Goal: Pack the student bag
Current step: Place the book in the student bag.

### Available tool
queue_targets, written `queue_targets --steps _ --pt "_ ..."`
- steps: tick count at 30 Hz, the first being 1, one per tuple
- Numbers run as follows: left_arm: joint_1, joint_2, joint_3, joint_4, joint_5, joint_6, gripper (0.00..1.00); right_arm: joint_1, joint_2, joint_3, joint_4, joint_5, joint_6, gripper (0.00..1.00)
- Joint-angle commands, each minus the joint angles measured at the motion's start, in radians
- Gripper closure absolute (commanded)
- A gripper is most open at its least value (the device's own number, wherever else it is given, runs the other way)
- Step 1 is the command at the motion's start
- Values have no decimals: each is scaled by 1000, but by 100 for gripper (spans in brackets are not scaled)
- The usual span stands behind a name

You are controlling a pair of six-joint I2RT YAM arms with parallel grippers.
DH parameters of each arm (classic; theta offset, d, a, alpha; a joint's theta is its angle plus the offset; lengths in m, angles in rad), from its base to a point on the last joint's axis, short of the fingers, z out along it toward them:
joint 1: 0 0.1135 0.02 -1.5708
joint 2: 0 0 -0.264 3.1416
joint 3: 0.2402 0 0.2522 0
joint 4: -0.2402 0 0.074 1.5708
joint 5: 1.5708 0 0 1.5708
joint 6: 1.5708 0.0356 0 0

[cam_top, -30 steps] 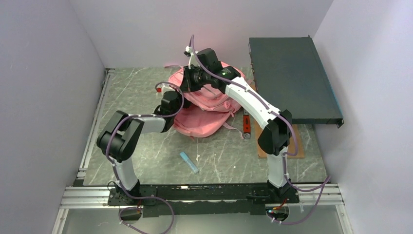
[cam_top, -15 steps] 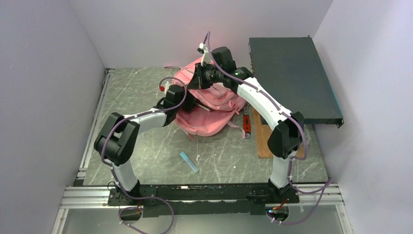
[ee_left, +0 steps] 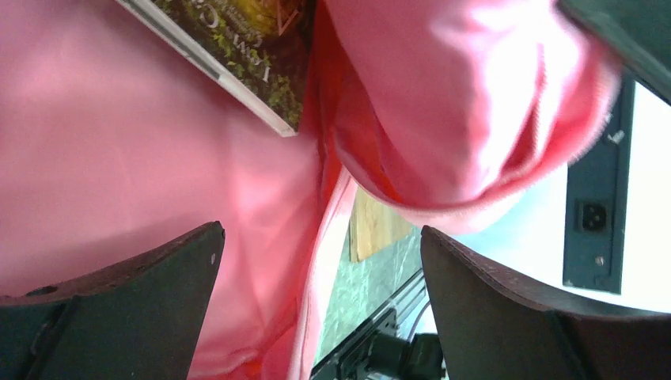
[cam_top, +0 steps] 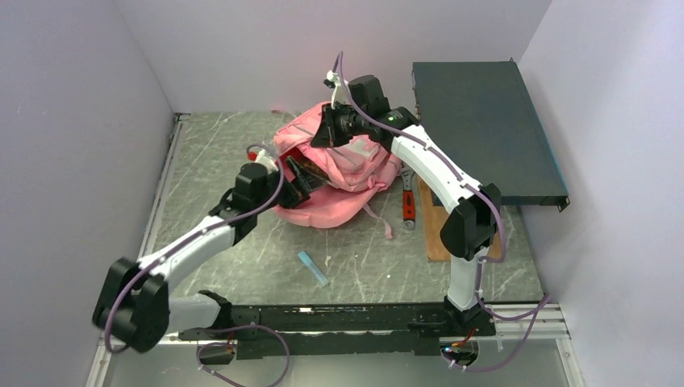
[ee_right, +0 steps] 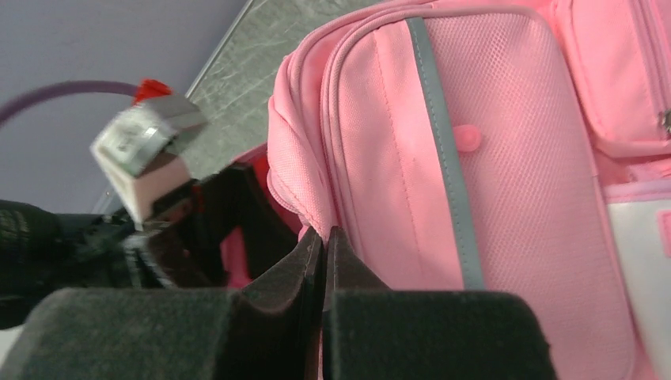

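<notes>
The pink student bag (cam_top: pixel 343 177) lies mid-table with its mouth turned to the left. My right gripper (ee_right: pixel 324 234) is shut on the rim of that mouth and holds it up; in the top view the right gripper (cam_top: pixel 335 129) sits above the bag's back edge. At the mouth, my left gripper (cam_top: pixel 296 184) is open. Its fingers (ee_left: pixel 119 301) stand wide apart with pink lining (ee_left: pixel 119 158), the table and a wooden board behind them, and nothing is held. A book with a green and yellow cover (ee_left: pixel 237 47) lies inside the bag, past the left fingertips.
A flat black rack unit (cam_top: pixel 484 129) fills the back right. Beside the bag lie a wooden board (cam_top: pixel 435 234) and a red-handled tool (cam_top: pixel 409 205). A small light-blue object (cam_top: pixel 313 268) lies on the table near the front.
My left gripper has opened and drawn back toward the front, its elbow swinging down and left. The right gripper carried the bag's rim a little to the right.
</notes>
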Motion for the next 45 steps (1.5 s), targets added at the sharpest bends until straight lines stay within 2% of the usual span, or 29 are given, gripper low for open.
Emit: queue_targets --steps 1,4,6,8,10,14,17,20,22,25,27,31,37,40,45 --pt "100 -225 -41 -158 70 224 0 -24 -32 -7 48 127 -88 100" --pt "169 -298 -26 -274 153 327 0 -18 -43 -44 60 153 -103 100" --pt "201 -304 -19 -295 205 347 0 -18 -45 -56 73 162 -103 100" --pt "219 -298 -11 -297 246 343 7 -17 -42 -57 91 156 -97 100" --pt "221 -328 -37 -272 192 317 11 -18 -33 -42 100 157 -93 100" --pt "226 -416 -120 -222 58 273 10 -18 -5 36 63 267 -126 100" --pt "236 -410 -130 -243 51 290 8 -18 28 116 27 346 -187 100" --pt "249 -371 -130 -261 89 300 11 -18 55 140 32 372 -252 100" --pt "252 -383 -154 -239 114 291 12 -15 54 87 74 363 -287 100" --pt "255 -433 -212 -185 131 263 11 -6 10 -104 215 344 -324 100" --pt "259 -446 -202 -194 148 263 11 -5 3 -157 264 313 -335 100" --pt "259 -480 -167 -262 174 288 11 23 -5 -274 322 281 -366 100" --pt "261 -597 -106 -402 93 349 10 117 -14 -389 332 256 -335 100" --pt "261 -632 -61 -476 53 385 10 167 -54 -443 351 224 -309 100" --pt "261 -683 -46 -535 23 406 9 175 -147 -515 414 141 -221 100"
